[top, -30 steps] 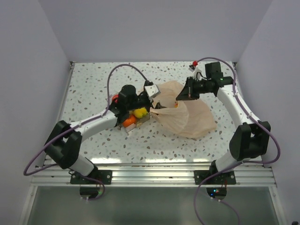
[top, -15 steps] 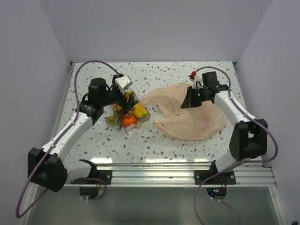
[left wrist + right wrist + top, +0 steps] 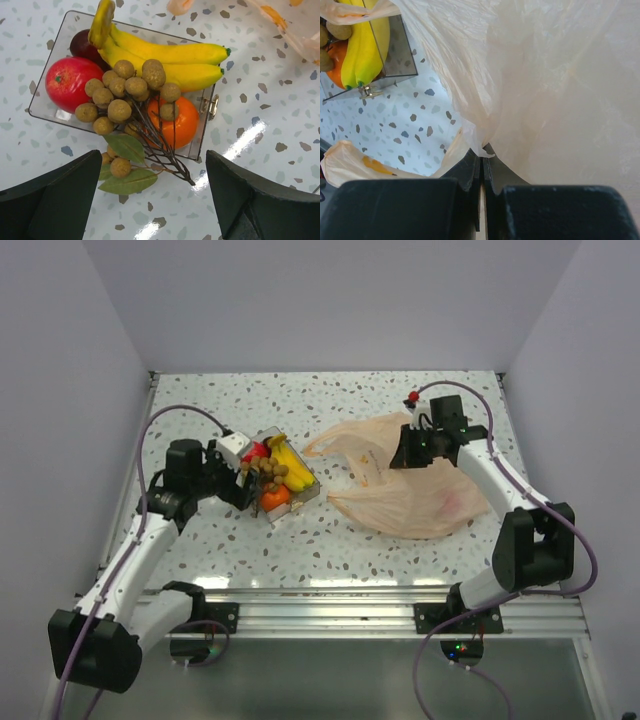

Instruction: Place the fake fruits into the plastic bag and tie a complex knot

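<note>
1. Top view: the fruits point(image 3: 273, 475) lie heaped in a clear tray point(image 3: 312, 487) on the speckled table point(image 3: 350, 400). The bag point(image 3: 410, 495) lies crumpled just right of the tray. The left gripper point(image 3: 245, 480) is beside the tray's left edge, and the right gripper point(image 3: 404, 454) is over the middle of the bag. The orange print on the bag is too small to read.
2. Left wrist: this view tells the fruits apart best. There are bananas point(image 3: 165, 55), a red apple point(image 3: 67, 82), a darker apple point(image 3: 82, 45), an orange point(image 3: 182, 120) and a longan cluster point(image 3: 125, 92). The cluster's leaves point(image 3: 125, 147) spill over the tray rim point(image 3: 45, 107) onto the table. The left gripper point(image 3: 152, 160) is spread wide and empty, with the stems between its fingers. A gold latch point(image 3: 212, 105) shows on the tray. A corner of the bag point(image 3: 300, 25) carries blurred orange print.
3. Right wrist: the right gripper point(image 3: 481, 170) is pinched closed on a fold of the bag point(image 3: 545, 75), which fills most of the view. A bag handle point(image 3: 350, 162) lies at lower left. The bananas point(image 3: 362, 55) and orange point(image 3: 337, 67) show in the tray point(image 3: 395, 50) at upper left, well apart from this gripper.
</note>
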Tool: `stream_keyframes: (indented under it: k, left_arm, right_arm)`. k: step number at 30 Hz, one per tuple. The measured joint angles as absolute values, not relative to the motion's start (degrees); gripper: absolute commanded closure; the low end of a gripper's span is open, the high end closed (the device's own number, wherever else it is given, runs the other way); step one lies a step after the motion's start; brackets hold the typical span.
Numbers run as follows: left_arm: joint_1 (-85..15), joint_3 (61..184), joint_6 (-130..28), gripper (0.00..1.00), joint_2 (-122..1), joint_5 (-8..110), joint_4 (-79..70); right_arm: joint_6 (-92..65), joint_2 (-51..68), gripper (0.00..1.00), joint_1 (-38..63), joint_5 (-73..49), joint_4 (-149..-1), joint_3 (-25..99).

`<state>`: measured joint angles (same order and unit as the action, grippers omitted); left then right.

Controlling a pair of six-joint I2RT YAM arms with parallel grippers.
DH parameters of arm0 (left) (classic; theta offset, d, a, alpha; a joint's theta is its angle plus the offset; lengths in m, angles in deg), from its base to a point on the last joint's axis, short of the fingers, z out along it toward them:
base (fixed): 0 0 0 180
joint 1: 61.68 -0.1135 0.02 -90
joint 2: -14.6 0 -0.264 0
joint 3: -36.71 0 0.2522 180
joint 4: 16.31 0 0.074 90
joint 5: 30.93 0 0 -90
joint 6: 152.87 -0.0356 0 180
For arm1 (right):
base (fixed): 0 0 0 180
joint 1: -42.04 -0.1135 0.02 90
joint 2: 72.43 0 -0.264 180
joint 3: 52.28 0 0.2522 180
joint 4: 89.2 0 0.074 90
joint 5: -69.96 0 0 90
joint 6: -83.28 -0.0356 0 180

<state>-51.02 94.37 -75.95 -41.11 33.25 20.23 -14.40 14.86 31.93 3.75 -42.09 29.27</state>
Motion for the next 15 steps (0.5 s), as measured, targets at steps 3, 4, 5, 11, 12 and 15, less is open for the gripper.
stream_keyframes:
  k: [3, 4, 5, 11, 12, 15]
  left_arm:
    - [-51.02, 94.28, -73.68, 0.12, -43.75, 36.11, 20.36]
    - [-51.02, 94.3, -72.76, 0.13, -45.26, 37.01, 20.41]
    - [-51.02, 94.41, -71.82, 0.13, -47.1, 37.57, 20.87]
    - [-50.47, 94.48, -68.96, 0.12, -53.94, 38.95, 24.32]
    - [-50.32, 94.48, -68.83, 0.11, -53.76, 38.95, 24.32]
    - [-49.82, 94.5, -68.13, 0.1, -53.7, 38.84, 24.34]
  right_arm:
    - [-14.43, 14.86, 1.0, 31.9, 3.35, -42.23, 29.27]
    - [-14.43, 14.86, 1.0, 31.9, 3.31, -42.25, 29.27]
    - [-14.43, 14.86, 1.0, 31.9, 3.27, -42.29, 29.27]
    - [-14.25, 14.86, 1.0, 31.84, 2.89, -42.27, 29.27]
    - [-14.21, 14.88, 1.0, 31.84, 2.85, -42.27, 29.27]
    - [-14.16, 14.88, 1.0, 31.8, 2.59, -42.27, 29.29]
